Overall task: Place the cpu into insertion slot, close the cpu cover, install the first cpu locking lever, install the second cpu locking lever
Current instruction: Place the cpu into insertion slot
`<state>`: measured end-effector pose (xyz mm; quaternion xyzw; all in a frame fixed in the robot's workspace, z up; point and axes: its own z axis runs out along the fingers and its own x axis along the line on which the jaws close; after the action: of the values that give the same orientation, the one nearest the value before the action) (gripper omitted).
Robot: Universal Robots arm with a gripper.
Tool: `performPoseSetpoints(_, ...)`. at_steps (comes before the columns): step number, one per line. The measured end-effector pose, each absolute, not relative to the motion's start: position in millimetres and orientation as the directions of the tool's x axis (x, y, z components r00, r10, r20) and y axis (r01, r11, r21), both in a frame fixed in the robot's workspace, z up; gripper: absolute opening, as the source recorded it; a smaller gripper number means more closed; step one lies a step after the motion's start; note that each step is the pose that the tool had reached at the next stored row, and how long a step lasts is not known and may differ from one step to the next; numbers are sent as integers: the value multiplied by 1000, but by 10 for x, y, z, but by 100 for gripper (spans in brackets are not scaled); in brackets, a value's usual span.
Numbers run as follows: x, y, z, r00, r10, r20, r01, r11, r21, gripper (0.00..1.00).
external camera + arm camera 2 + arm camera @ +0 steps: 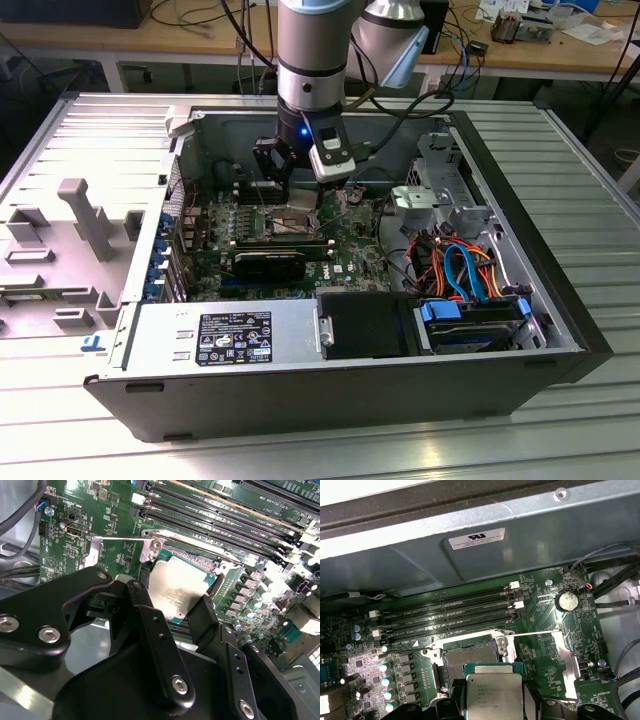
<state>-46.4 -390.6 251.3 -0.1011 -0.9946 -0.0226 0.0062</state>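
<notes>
My gripper (172, 600) is shut on the cpu (177, 585), a silvery square chip pinched by its two opposite edges between the black fingers (145, 615). In the first wrist view the cpu (494, 692) hangs partly over the near side of the insertion slot (470, 656), whose dark recess is still exposed. The cpu cover (568, 657) is swung open beside the socket, and the green board shows through its cut-out; its frame (94, 555) also appears in the second wrist view. In the exterior view the gripper (293, 195) is low inside the computer case, over the socket area (285, 215).
Long black memory slots (450, 615) run just beyond the socket. The case wall (520, 560) rises behind them. A black graphics card (270, 262), a power supply (220, 335) and a tangle of coloured cables (460, 265) fill the rest of the case.
</notes>
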Motion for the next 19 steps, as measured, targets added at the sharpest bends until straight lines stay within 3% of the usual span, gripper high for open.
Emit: performPoseSetpoints(19, -464, -3909, 2490, -979, 205, 17, 206, 978, 44, 55)
